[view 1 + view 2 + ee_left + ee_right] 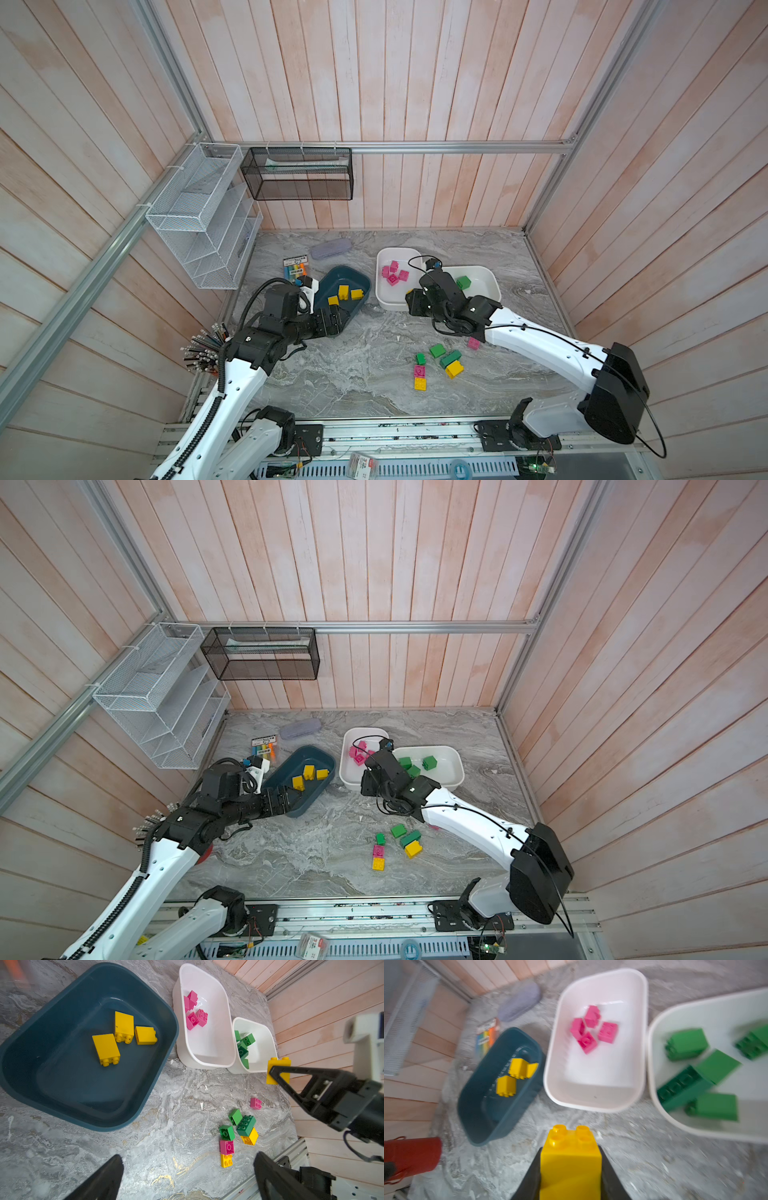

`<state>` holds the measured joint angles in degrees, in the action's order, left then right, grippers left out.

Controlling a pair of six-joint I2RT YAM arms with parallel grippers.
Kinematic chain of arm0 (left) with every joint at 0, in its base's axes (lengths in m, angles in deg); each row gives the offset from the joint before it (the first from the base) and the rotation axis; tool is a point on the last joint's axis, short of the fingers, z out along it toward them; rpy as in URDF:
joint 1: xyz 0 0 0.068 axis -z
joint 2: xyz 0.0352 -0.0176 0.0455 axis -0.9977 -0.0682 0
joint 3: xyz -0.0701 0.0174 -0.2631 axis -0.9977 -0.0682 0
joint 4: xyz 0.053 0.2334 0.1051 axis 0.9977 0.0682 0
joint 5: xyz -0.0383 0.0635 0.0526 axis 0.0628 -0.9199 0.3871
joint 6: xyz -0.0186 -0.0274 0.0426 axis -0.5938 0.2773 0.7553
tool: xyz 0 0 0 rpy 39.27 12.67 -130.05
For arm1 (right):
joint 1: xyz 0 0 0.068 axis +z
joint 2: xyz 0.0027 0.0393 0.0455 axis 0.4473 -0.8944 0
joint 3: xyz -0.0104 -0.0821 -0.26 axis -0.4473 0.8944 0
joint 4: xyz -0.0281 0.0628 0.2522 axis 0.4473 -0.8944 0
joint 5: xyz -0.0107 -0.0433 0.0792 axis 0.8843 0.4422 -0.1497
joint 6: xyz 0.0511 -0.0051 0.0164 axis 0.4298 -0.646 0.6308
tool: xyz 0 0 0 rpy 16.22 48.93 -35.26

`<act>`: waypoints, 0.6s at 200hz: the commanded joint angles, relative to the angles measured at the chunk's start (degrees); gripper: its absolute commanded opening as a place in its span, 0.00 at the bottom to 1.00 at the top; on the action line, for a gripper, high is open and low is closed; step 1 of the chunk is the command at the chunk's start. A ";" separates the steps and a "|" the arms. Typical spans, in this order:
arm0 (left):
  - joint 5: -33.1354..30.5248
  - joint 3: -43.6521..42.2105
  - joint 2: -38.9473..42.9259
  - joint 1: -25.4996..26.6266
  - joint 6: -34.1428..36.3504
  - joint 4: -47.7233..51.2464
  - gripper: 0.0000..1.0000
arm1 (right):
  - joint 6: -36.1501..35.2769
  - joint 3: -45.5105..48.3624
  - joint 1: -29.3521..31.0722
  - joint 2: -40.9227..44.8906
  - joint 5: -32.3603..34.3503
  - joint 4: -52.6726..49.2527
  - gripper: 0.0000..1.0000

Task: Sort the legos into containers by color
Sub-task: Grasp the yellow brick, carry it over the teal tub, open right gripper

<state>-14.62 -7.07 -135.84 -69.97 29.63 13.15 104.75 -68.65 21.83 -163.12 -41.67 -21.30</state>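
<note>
Right wrist view, though blurred, tells us the most: the right gripper is closed on a yellow brick, one finger on each flat side, with the studs pointing away from the wrist. The brick hangs above the table, near the front walls of the white tub of pink bricks and the white tub of green bricks; how high it is we cannot tell. We judge that the step in hand is to carry it to the teal tub, where three yellow bricks lie already. To do this well, we would keep the brick above the tub rims on the way and bring it over a bare part of the teal floor. We would open the fingers only when it is low, because such hard, glossy plastic may bounce or slide. The left gripper stands wide open and holds nothing. In both top views it is at the near end of the teal tub, so we should leave room for it. All tubs are smooth and shallow, with rounded corners and sloping walls. The bricks are chunky blocks with round studs on one face. The loose bricks on the grey, marble-patterned table wait for later.
</note>
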 commanded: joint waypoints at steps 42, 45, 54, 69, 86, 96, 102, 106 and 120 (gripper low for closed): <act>-4.16 0.36 3.42 -1.21 -1.74 4.79 1.00 | -11.51 -15.47 2.44 -19.56 -19.17 10.71 0.27; -4.25 0.28 3.65 -1.23 -1.89 4.87 1.00 | -11.59 -16.14 2.59 -20.53 -19.11 10.61 0.27; -4.37 -0.01 4.19 -1.28 -2.56 4.73 1.00 | -11.55 -18.66 2.88 -23.60 -19.38 10.17 0.27; -4.39 -0.77 4.93 -1.36 -3.39 4.40 1.00 | -11.75 -23.26 3.38 -29.01 -19.93 8.56 0.27; -4.61 -0.91 5.22 -1.55 -3.68 4.77 1.00 | -11.84 -27.10 3.89 -33.40 -18.89 6.89 0.27; -4.74 -0.98 5.38 -1.56 -3.60 4.87 1.00 | -12.19 -28.84 4.02 -35.45 -18.01 5.72 0.28; -4.74 -1.00 5.39 -1.65 -3.62 4.87 1.00 | -12.22 -29.67 3.94 -36.54 -17.27 5.08 0.28; -4.65 -1.08 5.48 -1.65 -3.65 4.88 1.00 | -12.22 -30.33 3.90 -37.30 -16.76 4.67 0.28; -4.31 -1.39 5.49 -1.62 -3.76 4.45 1.00 | -12.74 -33.25 3.89 -40.28 -15.72 2.36 0.28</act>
<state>-18.27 -7.27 -130.97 -71.24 26.53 16.90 93.58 -97.23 25.70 -199.82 -59.24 -14.35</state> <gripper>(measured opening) 0.997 0.320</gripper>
